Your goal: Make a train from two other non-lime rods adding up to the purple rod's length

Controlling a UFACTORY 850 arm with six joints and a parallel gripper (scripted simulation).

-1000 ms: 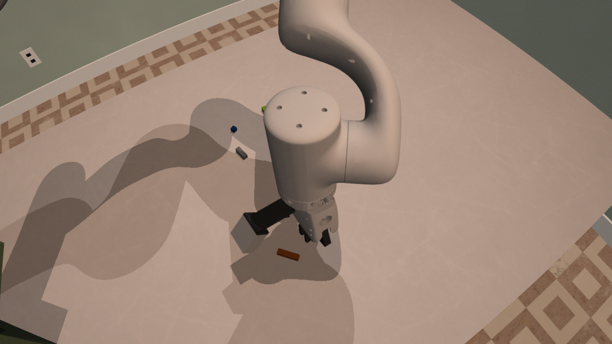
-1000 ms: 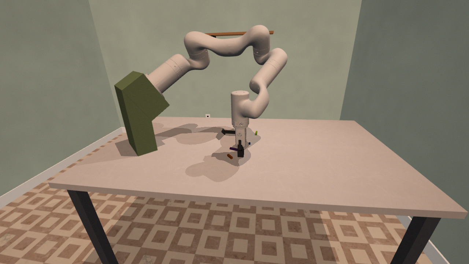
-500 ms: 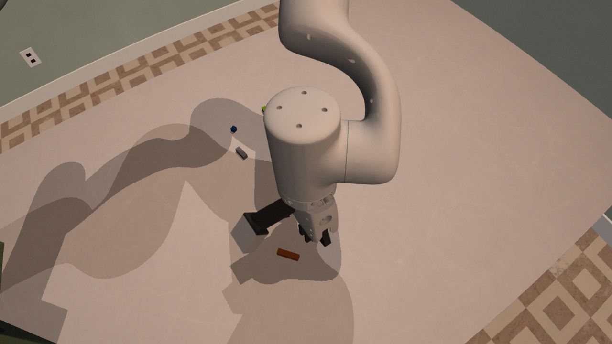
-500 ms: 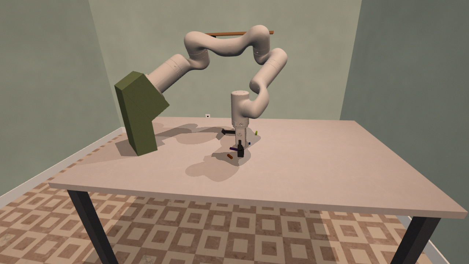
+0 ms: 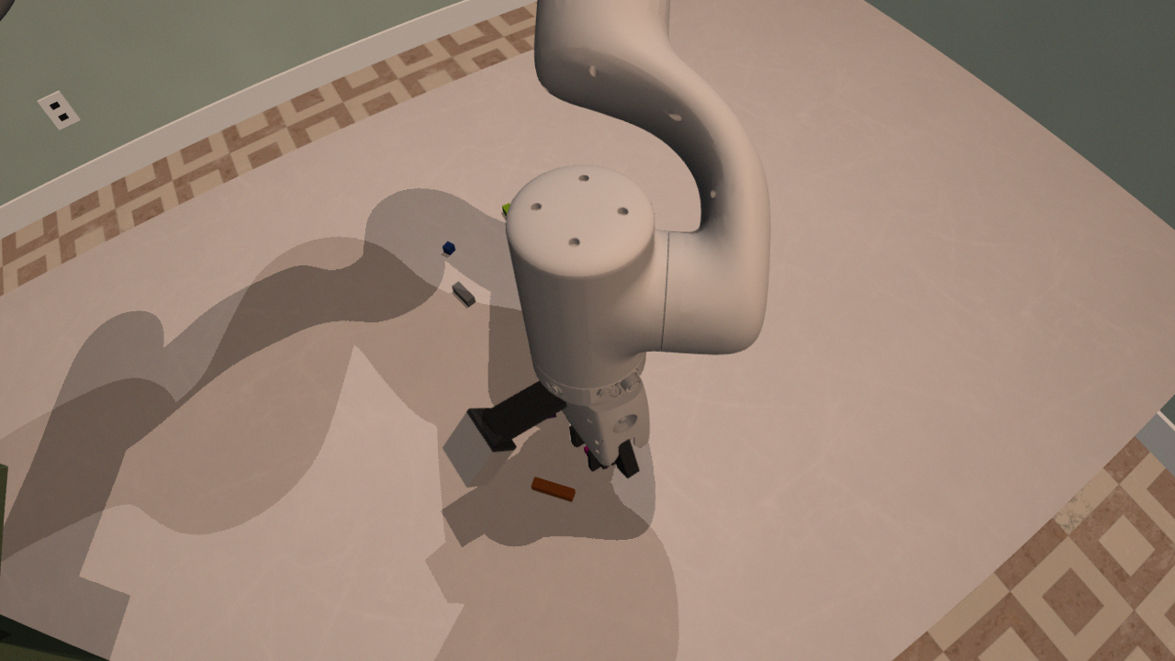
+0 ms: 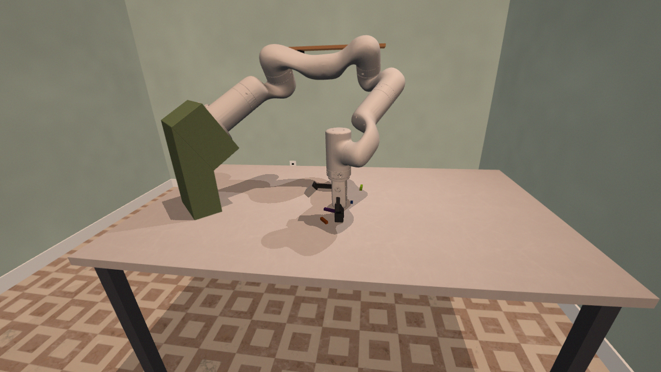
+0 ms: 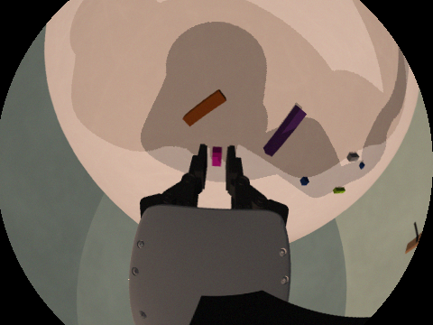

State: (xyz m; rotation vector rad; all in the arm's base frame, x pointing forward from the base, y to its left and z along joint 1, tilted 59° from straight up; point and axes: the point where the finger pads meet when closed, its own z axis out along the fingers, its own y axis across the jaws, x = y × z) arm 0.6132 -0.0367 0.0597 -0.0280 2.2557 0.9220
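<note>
My gripper (image 7: pixel 216 154) points straight down at the table, low over it; it also shows in the top view (image 5: pixel 609 464) and the exterior view (image 6: pixel 339 215). Its fingers stand slightly apart. The short magenta rod (image 7: pixel 216 155) lies between them with a small gap on each side, so it is not clamped. The orange rod (image 7: pixel 205 107) (image 5: pixel 553 488) lies flat a little ahead and left of the fingers, apart from the magenta rod and at an angle to it. The purple rod (image 7: pixel 284 130) lies to the right. In the top view the arm hides it.
A grey rod (image 5: pixel 463 293), a blue cube (image 5: pixel 447 247) and a lime rod (image 5: pixel 507 208) lie farther back, apart from each other. The arm's olive base box (image 6: pixel 196 157) stands at the table's left.
</note>
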